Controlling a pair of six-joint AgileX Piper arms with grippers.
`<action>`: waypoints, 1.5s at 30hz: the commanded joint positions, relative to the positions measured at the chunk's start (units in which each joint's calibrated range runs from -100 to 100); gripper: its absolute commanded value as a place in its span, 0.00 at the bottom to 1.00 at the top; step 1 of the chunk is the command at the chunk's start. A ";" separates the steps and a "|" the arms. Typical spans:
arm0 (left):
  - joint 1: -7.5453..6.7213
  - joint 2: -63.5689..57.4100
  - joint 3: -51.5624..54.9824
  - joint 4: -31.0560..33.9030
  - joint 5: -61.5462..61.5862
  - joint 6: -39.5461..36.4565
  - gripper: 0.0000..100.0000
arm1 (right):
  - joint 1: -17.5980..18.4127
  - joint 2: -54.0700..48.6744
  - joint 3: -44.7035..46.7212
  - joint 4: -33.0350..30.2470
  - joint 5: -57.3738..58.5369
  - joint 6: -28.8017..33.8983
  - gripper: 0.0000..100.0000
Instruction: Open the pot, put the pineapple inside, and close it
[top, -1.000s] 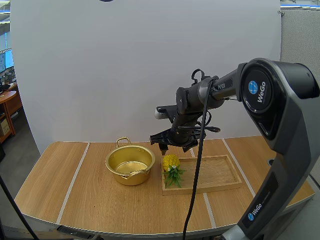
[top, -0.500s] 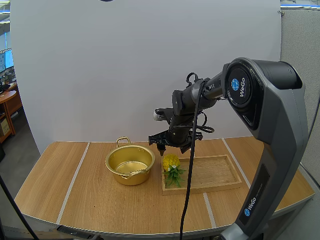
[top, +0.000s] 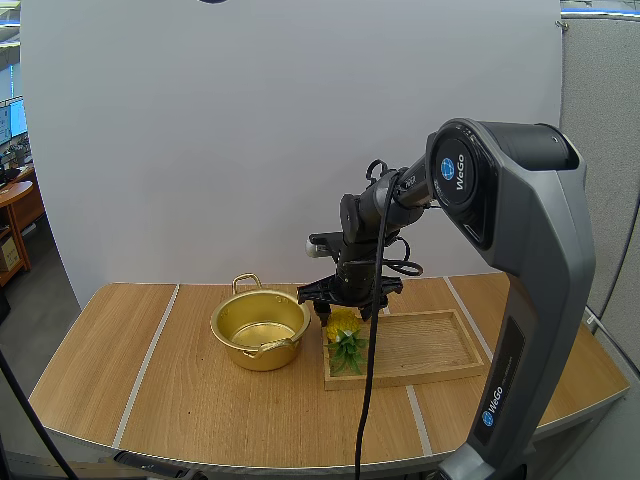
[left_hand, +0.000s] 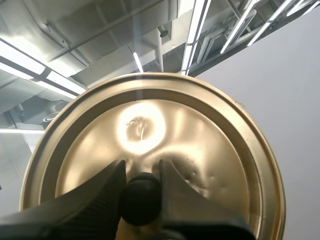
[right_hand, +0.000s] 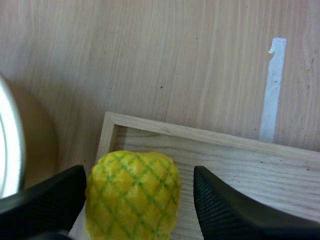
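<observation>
A gold pot (top: 260, 330) stands open on the bench (top: 200, 400), a little left of the middle of the high view, with one loop handle at its far rim. Just to its right lies a wooden tray (top: 420, 348), near the pot but not touching it. The pineapple (top: 343, 323) lies at the tray's left end, its green leaves turned toward the bottom of the frame. White tape strips (top: 148, 360) cross the bench.

The right arm (top: 500, 200) rises along the right side of the frame and bends down to the centre, so that the right hand (top: 345, 305) points down over the fruit. In the right wrist view this right hand (right_hand: 140, 175) is spread, one finger on each side of the pineapple (right_hand: 132, 195). The finger (right_hand: 45, 200) on the pot's (right_hand: 22, 145) side sits just beside the fruit; the other has a gap. The tray's rim (right_hand: 200, 135) runs beyond.

The left hand (left_hand: 141, 170) is raised, its fingers pinching the black knob (left_hand: 141, 200) of the gold lid (left_hand: 200, 150).
</observation>
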 joint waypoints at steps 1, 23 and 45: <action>-0.10 -0.21 -0.40 0.11 -1.89 -0.45 0.00 | 0.16 1.43 -0.64 -0.35 -0.42 0.25 1.00; -0.10 -0.21 -0.40 0.11 -1.89 -0.45 0.00 | 0.25 0.40 -1.08 -0.35 0.27 0.25 0.00; -0.10 -0.21 -0.40 0.11 -1.89 -0.45 0.00 | 10.62 -19.15 -7.84 -3.34 4.32 -0.03 0.00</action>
